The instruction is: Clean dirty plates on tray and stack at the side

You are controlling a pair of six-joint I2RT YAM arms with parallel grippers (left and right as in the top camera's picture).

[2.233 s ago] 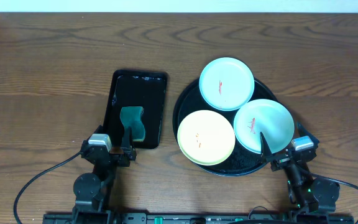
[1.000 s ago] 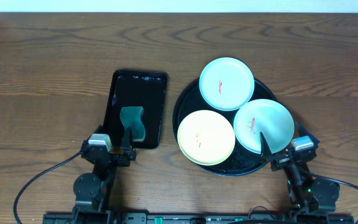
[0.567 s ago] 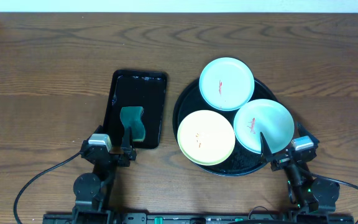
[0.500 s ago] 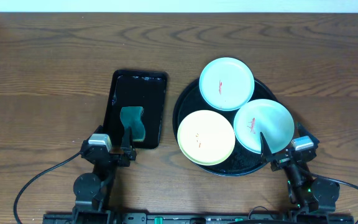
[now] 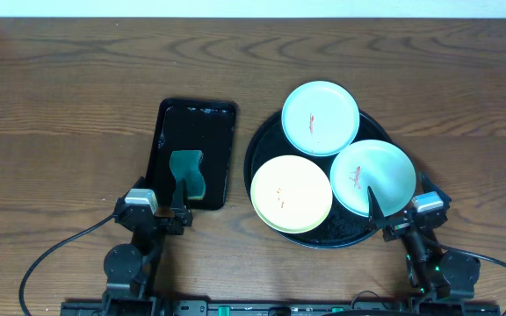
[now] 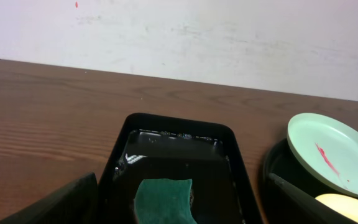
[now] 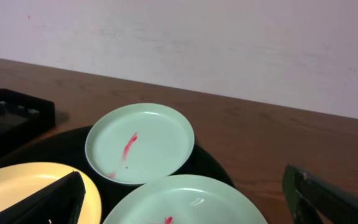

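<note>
The round black tray [image 5: 265, 140] holds three plates. A mint-blue plate [image 5: 320, 118] with a red smear lies at the back. A second smeared mint-blue plate [image 5: 372, 178] lies front right, and a pale yellow plate [image 5: 291, 194] with faint marks front left. My right gripper [image 5: 401, 197] hangs open at the tray's near right edge, one finger over the front mint plate [image 7: 185, 199]. The far plate [image 7: 140, 143] lies ahead of it. My left gripper [image 5: 160, 198] is open at the near end of the small tray, holding nothing.
A rectangular black tray [image 5: 191, 123] left of the round one holds a green sponge [image 5: 186, 174], which lies just ahead between the left gripper's jaws [image 6: 165, 202]. Bare wooden tabletop [image 5: 60, 114] surrounds both trays. A pale wall [image 6: 179, 37] stands behind the table.
</note>
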